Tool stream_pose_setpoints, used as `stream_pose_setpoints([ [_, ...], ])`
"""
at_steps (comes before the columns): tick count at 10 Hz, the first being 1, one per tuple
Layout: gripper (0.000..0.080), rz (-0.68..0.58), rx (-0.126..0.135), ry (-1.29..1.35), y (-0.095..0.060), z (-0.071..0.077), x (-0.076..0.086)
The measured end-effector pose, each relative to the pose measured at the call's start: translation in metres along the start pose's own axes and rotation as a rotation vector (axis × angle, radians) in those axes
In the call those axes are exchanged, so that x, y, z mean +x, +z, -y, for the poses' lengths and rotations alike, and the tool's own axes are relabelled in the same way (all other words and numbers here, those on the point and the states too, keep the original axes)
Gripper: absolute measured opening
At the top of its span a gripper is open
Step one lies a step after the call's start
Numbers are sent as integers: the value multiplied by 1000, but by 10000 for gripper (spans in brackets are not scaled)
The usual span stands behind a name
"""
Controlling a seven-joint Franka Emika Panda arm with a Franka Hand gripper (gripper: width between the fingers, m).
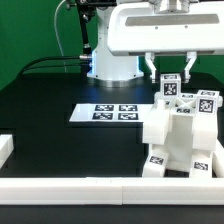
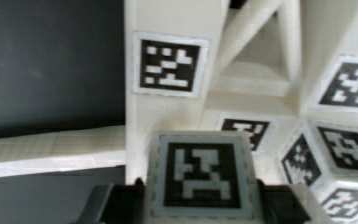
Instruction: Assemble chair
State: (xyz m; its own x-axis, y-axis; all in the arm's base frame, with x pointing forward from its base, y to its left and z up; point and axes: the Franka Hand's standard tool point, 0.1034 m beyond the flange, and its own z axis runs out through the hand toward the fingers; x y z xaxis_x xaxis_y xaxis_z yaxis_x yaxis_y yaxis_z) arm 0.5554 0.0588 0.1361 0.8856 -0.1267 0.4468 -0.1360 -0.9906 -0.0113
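Above the chair (image 1: 182,135), claw (image 1: 171,70) grips its tagged block (image 2: 201,172).

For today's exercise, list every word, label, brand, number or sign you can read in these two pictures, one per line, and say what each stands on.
No words, brand names or numbers can be read in either view.
Marker board: four black-and-white square tags, patterns only, no text.
Chair: several black-and-white square tags on its white parts, patterns only; the wrist view shows them close up, blurred, without letters.
Gripper: no label visible.
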Motion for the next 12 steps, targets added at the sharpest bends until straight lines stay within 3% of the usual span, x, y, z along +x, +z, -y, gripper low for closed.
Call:
stream_pose_setpoints([
  [4, 284, -14, -15, -23, 4, -11, 2],
  [12, 284, -31, -23, -31, 13, -7, 0],
])
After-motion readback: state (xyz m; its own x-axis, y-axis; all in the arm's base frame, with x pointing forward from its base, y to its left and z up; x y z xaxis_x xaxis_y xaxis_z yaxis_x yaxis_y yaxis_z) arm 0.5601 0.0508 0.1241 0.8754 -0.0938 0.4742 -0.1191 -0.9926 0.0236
